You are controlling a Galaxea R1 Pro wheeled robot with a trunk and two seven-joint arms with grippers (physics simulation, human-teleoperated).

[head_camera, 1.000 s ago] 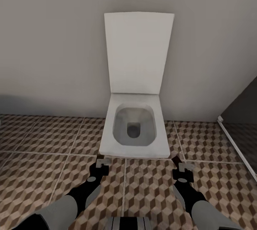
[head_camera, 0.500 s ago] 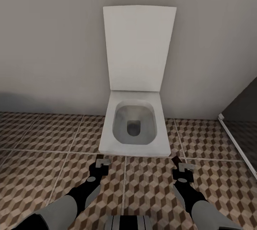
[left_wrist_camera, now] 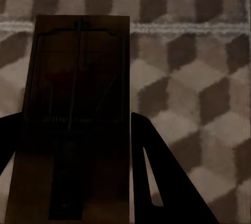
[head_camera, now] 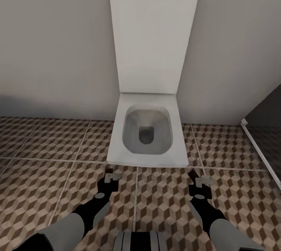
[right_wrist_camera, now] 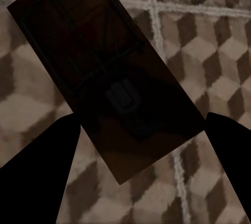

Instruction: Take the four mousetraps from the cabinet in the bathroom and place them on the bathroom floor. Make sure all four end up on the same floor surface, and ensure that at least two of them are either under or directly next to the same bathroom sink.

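Square white ceramic toilet [head_camera: 147,136] set against plain grey wall [head_camera: 54,48], flat rectangular white lid [head_camera: 152,40] raised upright and leaning on that wall. Grey bowl hollow with darker drain opening [head_camera: 146,135] at centre. Dark grey panel with pale edge strip [head_camera: 260,153] at far right, running diagonally.

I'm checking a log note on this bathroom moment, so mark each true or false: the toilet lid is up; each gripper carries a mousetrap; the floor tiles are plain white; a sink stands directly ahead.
1. The toilet lid is up. True.
2. Each gripper carries a mousetrap. True: one mousetrap sits between the left gripper fingers, another mousetrap between the right gripper fingers.
3. The floor tiles are plain white. False: the bathroom floor has a brown, beige and white cube pattern.
4. A sink stands directly ahead. False: a white toilet stands ahead, against the wall.
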